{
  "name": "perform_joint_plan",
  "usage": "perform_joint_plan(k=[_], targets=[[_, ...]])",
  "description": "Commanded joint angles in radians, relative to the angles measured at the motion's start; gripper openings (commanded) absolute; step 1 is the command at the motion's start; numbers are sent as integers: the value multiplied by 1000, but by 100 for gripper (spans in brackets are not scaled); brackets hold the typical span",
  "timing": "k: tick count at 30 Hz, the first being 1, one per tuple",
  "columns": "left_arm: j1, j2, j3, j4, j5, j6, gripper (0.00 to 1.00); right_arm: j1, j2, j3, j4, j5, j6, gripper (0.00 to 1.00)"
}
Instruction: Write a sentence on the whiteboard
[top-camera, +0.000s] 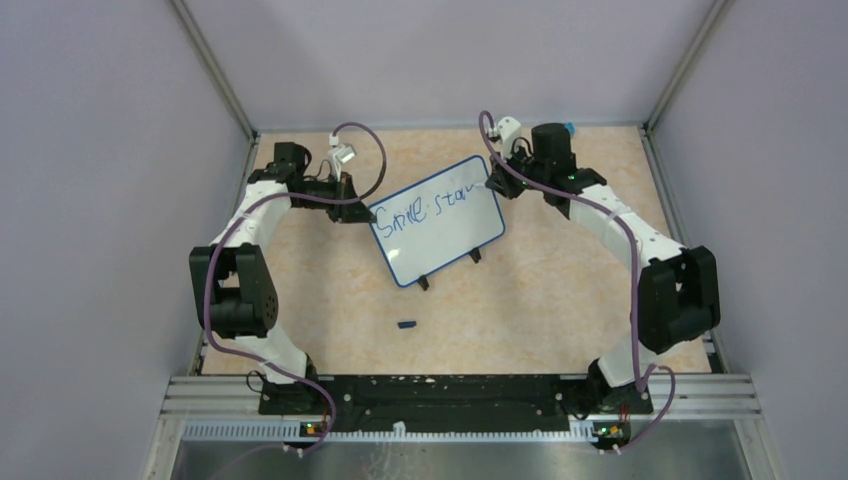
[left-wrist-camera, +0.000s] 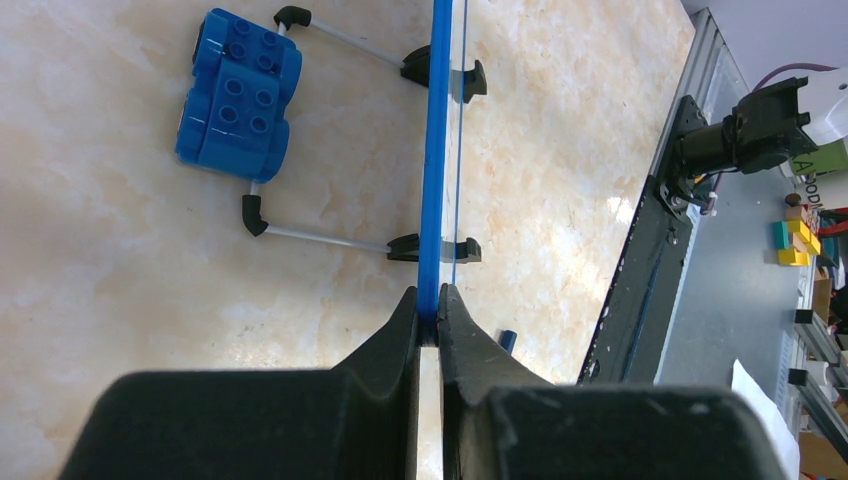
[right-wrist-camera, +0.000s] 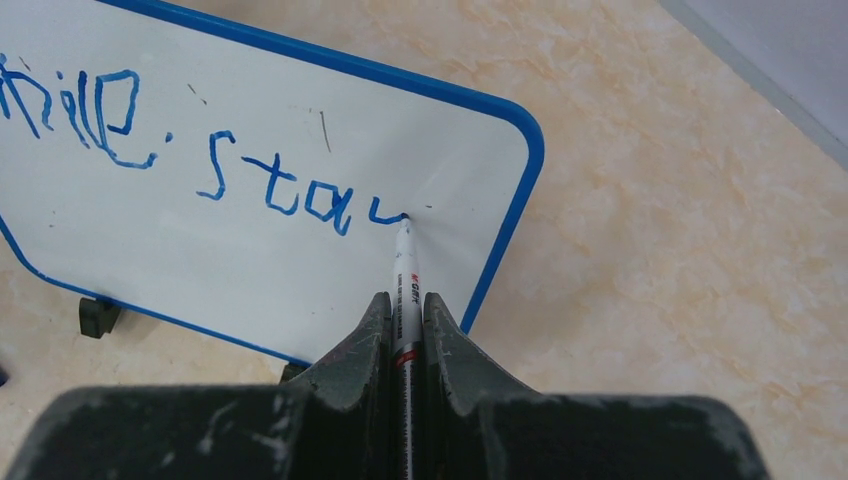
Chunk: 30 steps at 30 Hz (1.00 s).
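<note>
Your left gripper (left-wrist-camera: 428, 300) clamps the edge of the small blue-framed whiteboard (top-camera: 440, 240); it looks light and tippy. Your right gripper (right-wrist-camera: 405, 305) pinches the slim white marker (right-wrist-camera: 404, 262); press gently.

- Right wrist view: whiteboard (right-wrist-camera: 300, 270) cut off by left picture edge. The sentence (right-wrist-camera: 270, 190) loses its opening letters there.
- Same view: marker (right-wrist-camera: 405, 262) barrel plainly visible between fingers of right gripper (right-wrist-camera: 405, 300), which is clamped on it. Label print too small to read.
- Same view: one black foot (right-wrist-camera: 293, 370) largely hidden behind a finger.
- Left wrist view: board seen edge-on, writing face not visible. Near end buried between the closed fingers of left gripper (left-wrist-camera: 428, 292).
- Left wrist view: small dark-blue piece (left-wrist-camera: 507, 340) half hidden behind a finger, identity unclear.
- Top view: small dark piece (top-camera: 407, 324) on table (top-camera: 560, 290) too small to identify. Marker concealed beneath right gripper.
- Left wrist view: coloured blocks (left-wrist-camera: 795, 240) blurred, partly cropped at right edge.
</note>
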<state>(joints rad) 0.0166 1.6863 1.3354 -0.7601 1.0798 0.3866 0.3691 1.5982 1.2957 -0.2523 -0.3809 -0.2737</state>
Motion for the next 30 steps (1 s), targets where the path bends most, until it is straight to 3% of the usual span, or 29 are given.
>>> perform_joint_plan(k=[1, 10, 30], targets=[[-12, -2, 26, 14, -35, 55, 0, -17, 4, 62, 54, 33, -4, 0], [-12, -1, 29, 12, -35, 55, 0, -18, 19, 79, 44, 21, -2, 0], [-12, 0, 36, 8, -38, 57, 0, -19, -38, -51, 30, 5, -21, 0]])
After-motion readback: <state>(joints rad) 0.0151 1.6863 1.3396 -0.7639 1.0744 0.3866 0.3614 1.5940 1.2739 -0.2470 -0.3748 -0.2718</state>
